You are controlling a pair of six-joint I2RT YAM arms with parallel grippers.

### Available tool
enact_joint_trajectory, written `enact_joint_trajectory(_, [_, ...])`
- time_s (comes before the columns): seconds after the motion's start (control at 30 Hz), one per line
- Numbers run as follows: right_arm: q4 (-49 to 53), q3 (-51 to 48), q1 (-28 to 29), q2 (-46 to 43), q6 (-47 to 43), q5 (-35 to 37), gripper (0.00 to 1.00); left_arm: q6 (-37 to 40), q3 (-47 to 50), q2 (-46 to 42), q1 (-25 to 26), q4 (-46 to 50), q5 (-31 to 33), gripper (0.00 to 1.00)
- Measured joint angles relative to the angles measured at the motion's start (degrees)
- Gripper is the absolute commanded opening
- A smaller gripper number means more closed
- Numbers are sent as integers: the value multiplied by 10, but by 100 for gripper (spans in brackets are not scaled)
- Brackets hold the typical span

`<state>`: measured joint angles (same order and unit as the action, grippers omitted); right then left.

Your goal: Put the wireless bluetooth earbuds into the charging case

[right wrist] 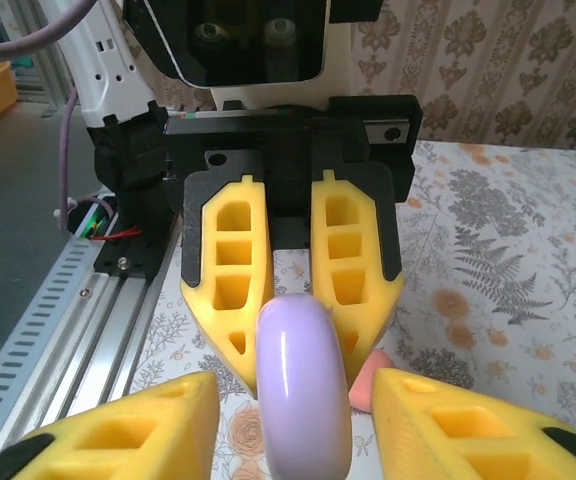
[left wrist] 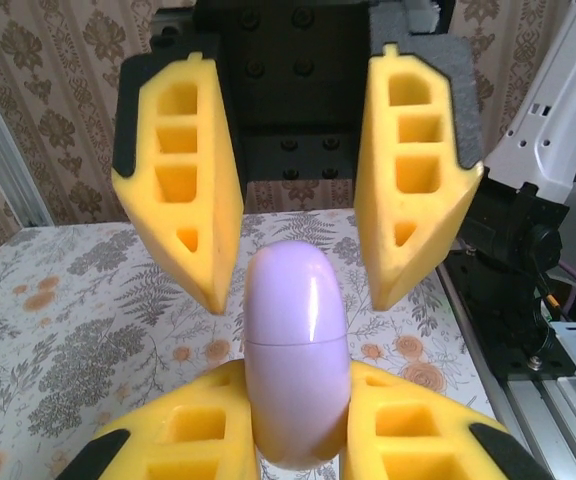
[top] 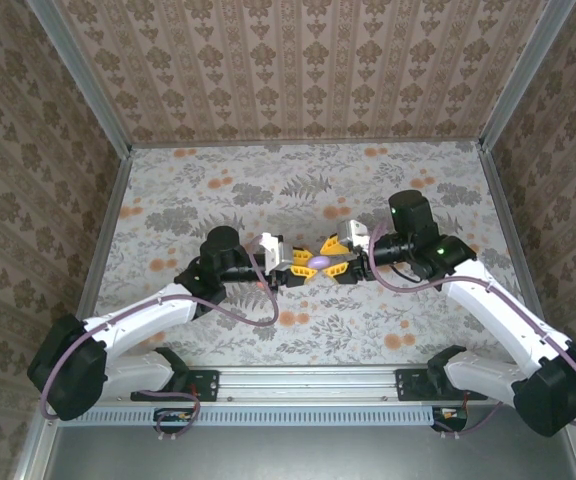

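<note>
walls (top: 308,70): brown damask paper | tabletop (top: 218,190): grey-orange floral cloth | frame (top: 78,85): aluminium rails

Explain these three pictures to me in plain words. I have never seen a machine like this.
These are two robot arms bolted at the near edge of a flower-patterned table. One picture looks down from above. The other two come from a camera on each wrist, looking along that arm's own yellow claw. The arms meet in the middle. The left claw is shut on a lilac rounded object with a seam around it. The right claw faces it and is open, with one finger on each side of the object and a gap between. In the right wrist picture a small pink thing lies on the table beyond the object. It is mostly hidden, so I cannot say what it is.
</note>
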<state>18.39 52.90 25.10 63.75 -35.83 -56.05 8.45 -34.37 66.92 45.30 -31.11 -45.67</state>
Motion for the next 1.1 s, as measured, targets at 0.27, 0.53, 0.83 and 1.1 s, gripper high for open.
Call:
enact_joint_trajectory(0.27, [16, 13, -1, 5, -8, -8, 14, -14, 3, 0, 0, -20, -6, 35])
enact_joint_trajectory(0.53, [103, 60, 12, 6, -80, 61, 14, 20, 2, -5, 0, 49, 7, 49])
enact_joint_trajectory(0.83, [153, 79, 62, 12, -148, 158, 15, 48, 2, -18, 0, 93, 11, 45])
enact_joint_trajectory(1.1, [152, 79, 70, 28, -150, 156, 16, 49, 1, -18, 1, 92, 11, 37])
